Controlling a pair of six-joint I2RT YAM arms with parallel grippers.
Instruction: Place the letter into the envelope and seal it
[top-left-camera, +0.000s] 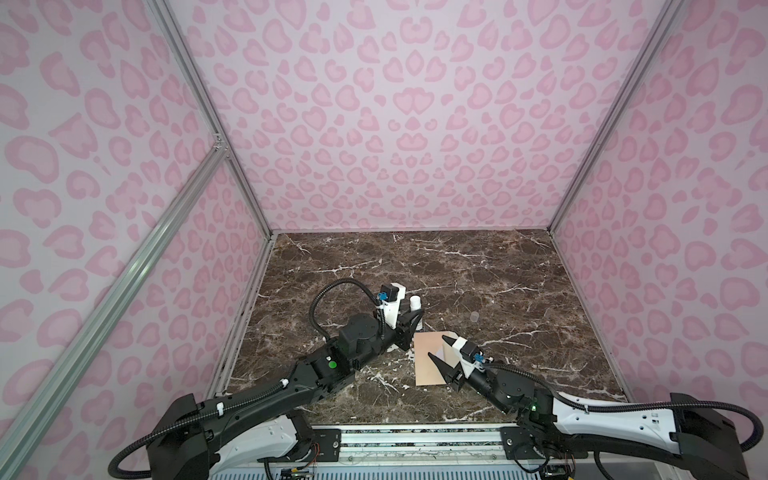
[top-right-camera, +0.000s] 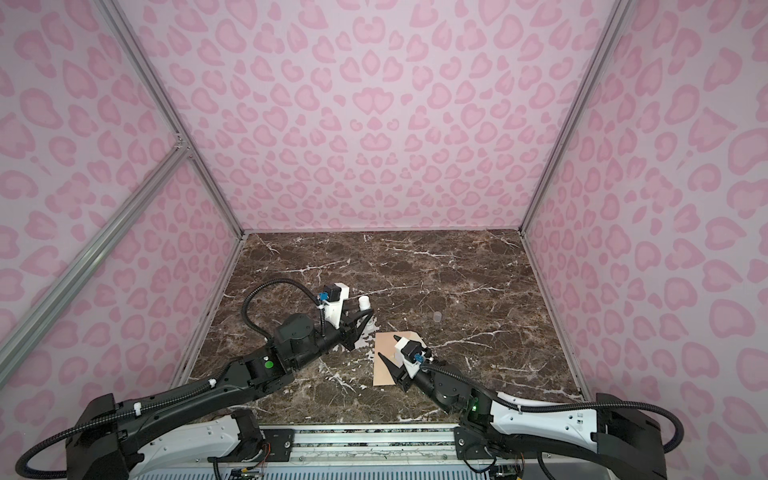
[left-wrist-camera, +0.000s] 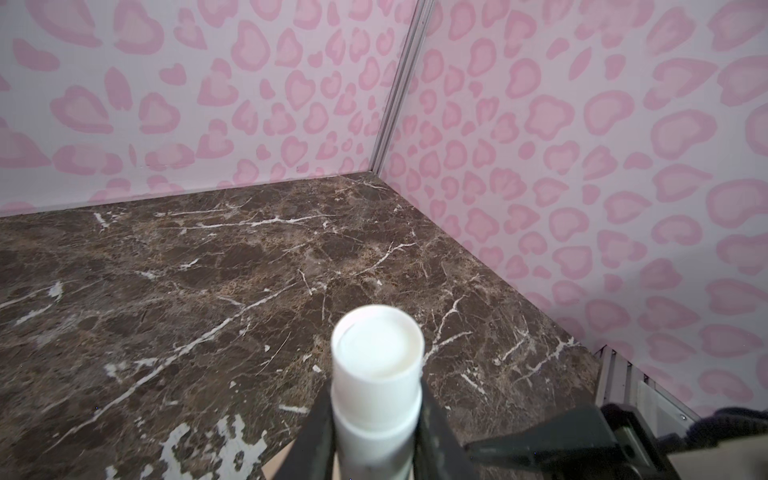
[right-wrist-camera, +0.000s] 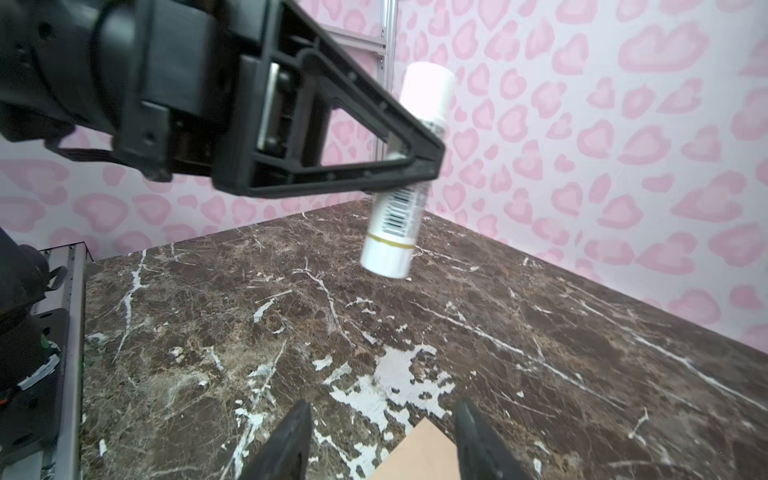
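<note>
The peach-tan envelope (top-left-camera: 428, 368) (top-right-camera: 384, 372) lies flat on the marble table, near the front and just right of the middle. My right gripper (top-left-camera: 437, 347) (top-right-camera: 388, 345) hovers over it, open, with nothing between its fingers. In the right wrist view one envelope corner (right-wrist-camera: 419, 453) shows between the spread jaws of that gripper (right-wrist-camera: 384, 405). A pale part of the letter is visible at the envelope. Behind the envelope's far left corner, my left gripper (top-left-camera: 417, 316) (top-right-camera: 365, 313) (left-wrist-camera: 376, 395) is shut on a white glue stick (top-left-camera: 415, 302) (top-right-camera: 364, 302) (left-wrist-camera: 376, 353) (right-wrist-camera: 399, 224), held roughly upright above the table.
A small clear cap (top-left-camera: 473, 318) (top-right-camera: 437, 316) sits on the marble to the right of the glue stick. Pink patterned walls close in the table on three sides. A metal rail (top-left-camera: 415, 440) runs along the front edge.
</note>
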